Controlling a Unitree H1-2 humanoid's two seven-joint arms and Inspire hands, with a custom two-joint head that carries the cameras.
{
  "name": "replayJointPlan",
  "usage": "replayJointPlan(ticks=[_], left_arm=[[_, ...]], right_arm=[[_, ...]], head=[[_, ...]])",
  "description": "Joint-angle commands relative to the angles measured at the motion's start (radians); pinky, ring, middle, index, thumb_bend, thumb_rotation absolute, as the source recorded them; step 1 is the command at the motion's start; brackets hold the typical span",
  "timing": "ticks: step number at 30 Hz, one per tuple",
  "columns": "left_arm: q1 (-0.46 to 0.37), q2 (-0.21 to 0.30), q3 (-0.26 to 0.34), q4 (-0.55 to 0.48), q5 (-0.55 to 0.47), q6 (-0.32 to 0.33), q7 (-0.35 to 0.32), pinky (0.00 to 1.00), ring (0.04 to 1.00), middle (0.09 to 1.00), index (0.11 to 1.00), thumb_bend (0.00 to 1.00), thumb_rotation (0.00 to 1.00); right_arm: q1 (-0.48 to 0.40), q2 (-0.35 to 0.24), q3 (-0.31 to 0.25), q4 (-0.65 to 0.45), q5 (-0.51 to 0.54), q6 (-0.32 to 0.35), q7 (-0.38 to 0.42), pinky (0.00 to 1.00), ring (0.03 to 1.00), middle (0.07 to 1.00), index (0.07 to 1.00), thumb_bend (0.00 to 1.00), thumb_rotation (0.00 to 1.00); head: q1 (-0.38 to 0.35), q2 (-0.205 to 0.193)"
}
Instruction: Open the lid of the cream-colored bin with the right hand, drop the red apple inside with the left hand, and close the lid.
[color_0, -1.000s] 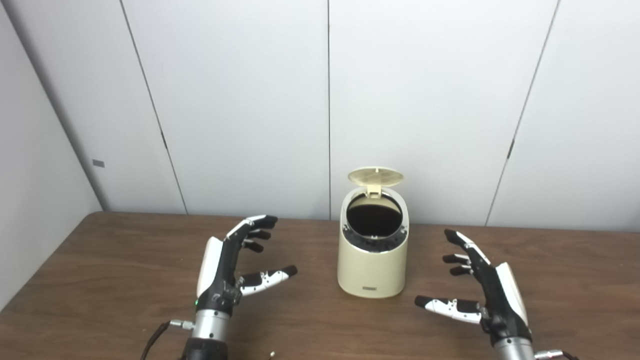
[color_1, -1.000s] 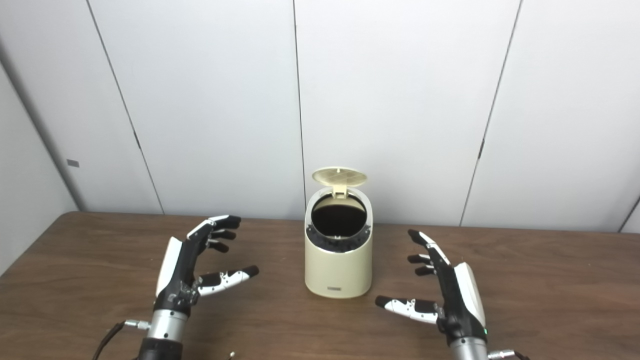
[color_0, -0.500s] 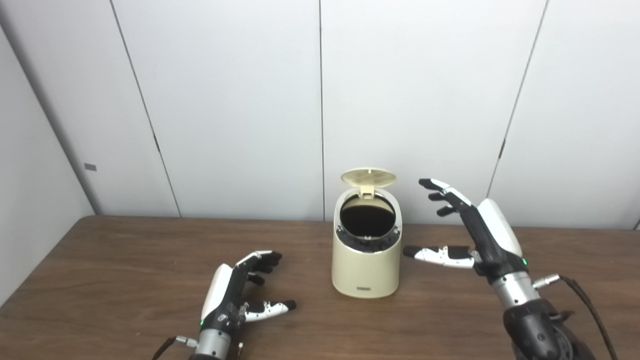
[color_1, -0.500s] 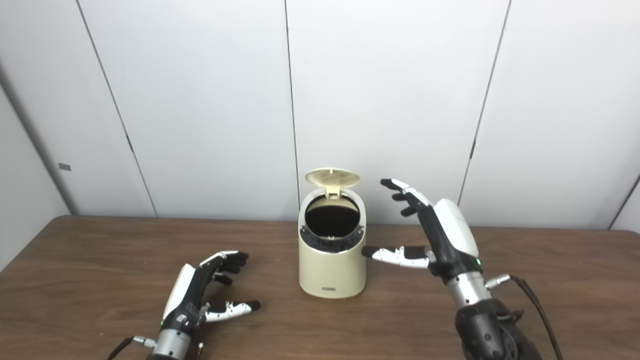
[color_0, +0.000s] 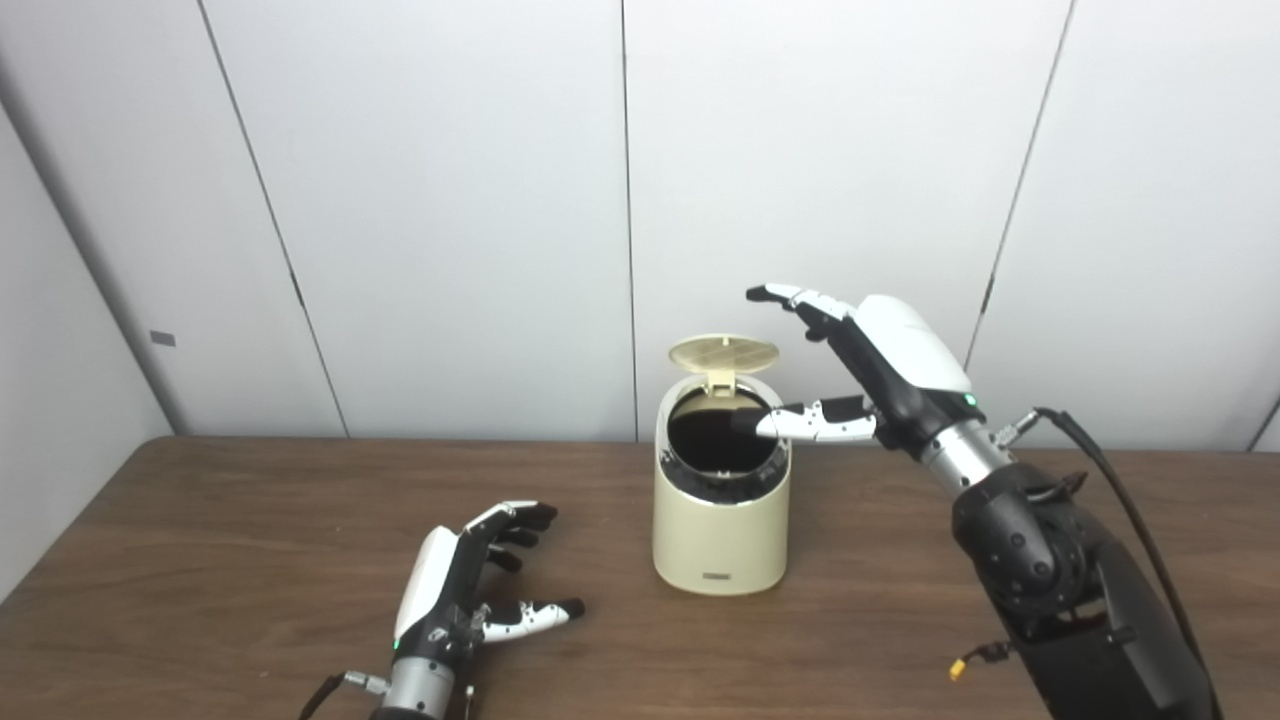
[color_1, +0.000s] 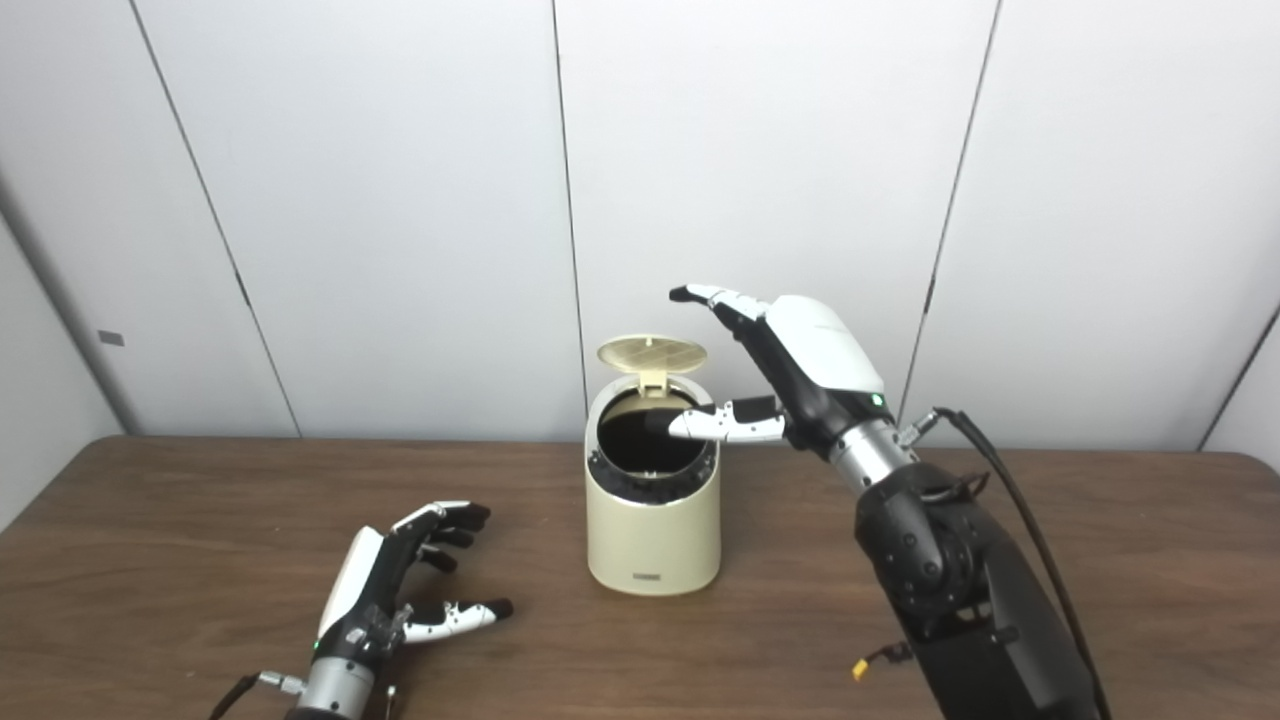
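Right hand (color_0: 880, 365) is up beside the bin (color_0: 720, 510), fingers spread and holding nothing, where a second ago I had it lower, above the table (color_0: 200, 560) to the bin's right. Its fingertips (color_0: 765, 294) now reach above and just right of the raised lid (color_0: 722, 352), and the thumb pokes across the open mouth, though I cannot tell from either view whether anything is touching. Left hand (color_0: 455, 590) has dropped back toward me and lies low near the table's front edge, loosely curled, empty, well apart from the bin. The cameras have swung a little as well, so the bin's slight slide in frame is not its own move. I read this as the closing step: lid open, left hand out of the way, right hand placed to press the lid down. No apple shows on the table or in either hand; the bin's inside is too dark to see into, so I can only suppose it is in there. The bin stands upright mid-table, cream, rounded, with a slanted top ring, a small label low on its front, and the ribbed lid tipped back on its rear hinge.
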Motion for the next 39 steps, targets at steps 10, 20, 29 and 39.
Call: replayJointPlan(ticks=[10,20,29,39], left_arm=[[0.009,-0.010,-0.005,0.024,-0.004,-0.024,0.015,0.58,0.695,0.723,0.722,0.78,0.00],[0.013,-0.011,-0.002,0.011,-0.010,-0.032,0.014,0.57,0.689,0.719,0.715,0.77,0.00],[0.016,-0.015,0.002,-0.008,-0.010,-0.023,0.012,0.57,0.694,0.722,0.719,0.75,0.00],[0.015,-0.022,0.011,-0.008,-0.021,-0.028,0.014,0.55,0.684,0.718,0.717,0.76,0.00]], right_arm=[[-0.140,-0.018,0.042,0.066,-0.036,-0.021,0.039,0.75,0.900,0.832,0.814,0.68,0.69],[-0.105,-0.023,0.044,0.048,-0.020,-0.045,0.043,0.76,0.882,0.770,0.743,0.64,0.65],[-0.077,-0.039,0.045,0.013,-0.017,-0.061,0.052,0.80,0.845,0.705,0.678,0.62,0.63],[-0.046,-0.048,0.059,-0.023,-0.027,-0.080,0.066,0.94,0.801,0.636,0.631,0.58,0.55]], head=[[0.005,0.006],[0.012,0.018],[0.017,0.030],[0.024,0.041]])
